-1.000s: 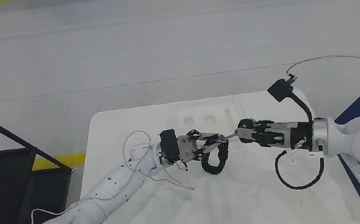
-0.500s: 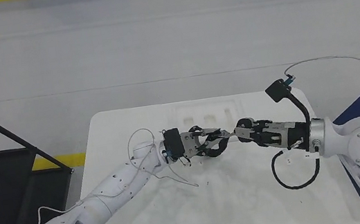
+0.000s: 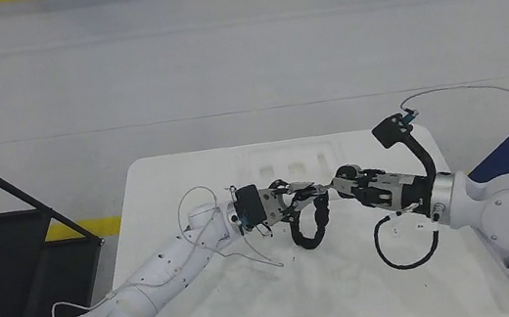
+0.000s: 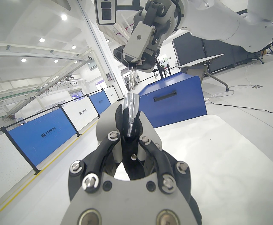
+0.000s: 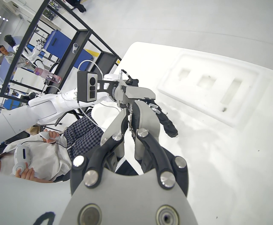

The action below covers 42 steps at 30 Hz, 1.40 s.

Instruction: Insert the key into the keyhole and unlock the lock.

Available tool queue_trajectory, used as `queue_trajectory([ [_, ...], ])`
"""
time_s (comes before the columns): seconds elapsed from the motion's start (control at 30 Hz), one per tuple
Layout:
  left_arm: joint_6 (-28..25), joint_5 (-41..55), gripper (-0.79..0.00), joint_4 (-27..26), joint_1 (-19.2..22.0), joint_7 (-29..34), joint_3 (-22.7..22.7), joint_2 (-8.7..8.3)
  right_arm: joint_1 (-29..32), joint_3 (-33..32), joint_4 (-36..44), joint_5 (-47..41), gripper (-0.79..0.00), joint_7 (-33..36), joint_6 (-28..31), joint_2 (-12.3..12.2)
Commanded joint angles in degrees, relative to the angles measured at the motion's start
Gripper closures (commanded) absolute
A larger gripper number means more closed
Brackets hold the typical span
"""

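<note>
Key point(image 4: 132, 78) pinched in right gripper point(image 4: 136, 62) hovers just short of lock point(image 4: 131, 102) clamped by left gripper point(image 4: 129, 116); insertion apparently not begun, unlocking yet to come

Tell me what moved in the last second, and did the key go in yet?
The left gripper slid a little toward the right gripper, carrying the lock. Its black cable loop swung up, then dropped back down. The right gripper barely shifted. Both stayed shut, one on the lock, one on the key, whose tip looks just short of the keyhole.
</note>
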<state>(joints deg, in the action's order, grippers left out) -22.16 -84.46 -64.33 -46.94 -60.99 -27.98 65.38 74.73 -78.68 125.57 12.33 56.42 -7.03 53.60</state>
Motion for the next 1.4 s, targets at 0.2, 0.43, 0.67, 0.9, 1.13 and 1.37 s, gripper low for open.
queue_trajectory([
  [0.2, -1.0, -1.5, 0.000, -1.2, -1.3, 0.8, -2.1, -0.19, -0.1, 0.8, 0.8, 3.3, 0.000, 0.3, 0.6, -0.2],
  [0.43, -1.9, -2.8, 0.000, -1.6, -2.2, 1.3, -3.5, -0.09, -0.1, 1.1, 1.1, 3.8, 0.000, 0.0, 1.4, -0.2],
  [0.67, -3.5, -2.9, 0.000, -1.6, -2.9, 0.9, -4.6, 0.22, -0.2, 1.3, 0.6, 4.2, 0.000, 0.6, 2.3, -0.3],
  [0.9, -4.4, -3.4, 0.000, -1.4, -3.3, 0.8, -5.5, 0.57, -0.3, 1.6, 0.4, 5.2, 0.000, 0.0, 2.6, -0.3],
  [1.13, -5.5, -3.7, 0.000, -1.3, -3.7, 1.0, -6.3, 0.93, -0.4, 2.5, 0.5, 5.9, 0.000, -0.1, 3.3, -0.3],
  [1.37, -6.3, -3.3, 0.000, -1.4, -4.2, 1.0, -7.4, 1.21, -0.5, 3.5, 0.3, 4.9, 0.000, -1.4, 2.2, -0.1],
])
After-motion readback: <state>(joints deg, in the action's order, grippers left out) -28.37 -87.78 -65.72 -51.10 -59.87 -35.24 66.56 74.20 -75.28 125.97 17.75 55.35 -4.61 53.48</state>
